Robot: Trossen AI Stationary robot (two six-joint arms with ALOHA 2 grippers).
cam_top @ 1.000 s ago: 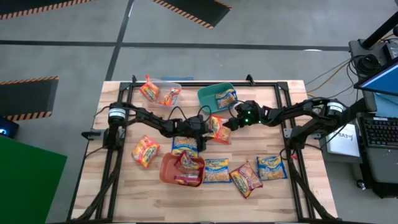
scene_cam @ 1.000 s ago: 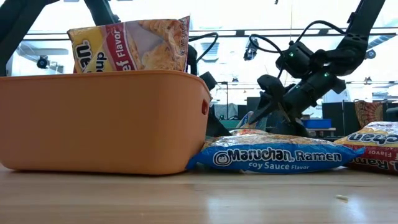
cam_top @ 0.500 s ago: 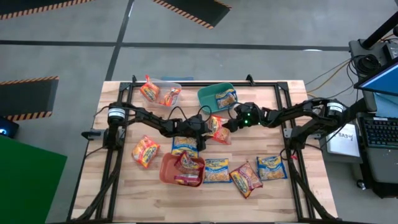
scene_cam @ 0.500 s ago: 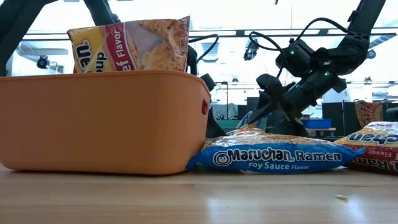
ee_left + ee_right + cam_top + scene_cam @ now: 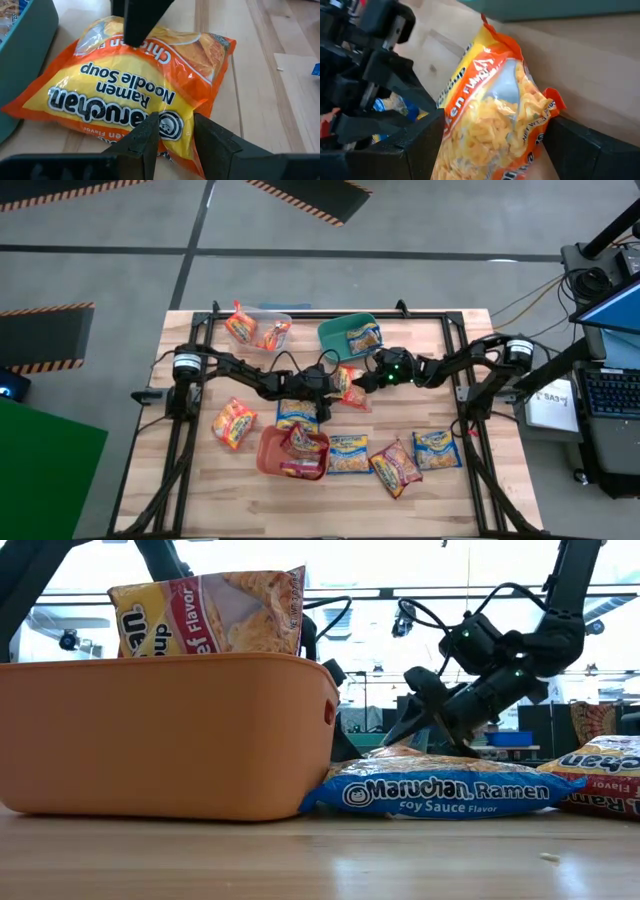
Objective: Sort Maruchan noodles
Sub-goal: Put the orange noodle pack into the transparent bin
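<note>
At table centre, beside the teal tub [image 5: 345,332], an orange noodle packet [image 5: 348,386] lies between 2 grippers: left gripper [image 5: 176,142] narrowing on its edge, right gripper [image 5: 492,145] straddling it wide.

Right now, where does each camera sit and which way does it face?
High: overhead, facing down; both arms meet at the flat orange plastic ramen packet.
Low: at tabletop height, facing the orange plastic tub; arms behind it.
Left wrist: left gripper pinching that packet's edge.
Right wrist: right gripper astride the same packet, jaws wide.
</note>
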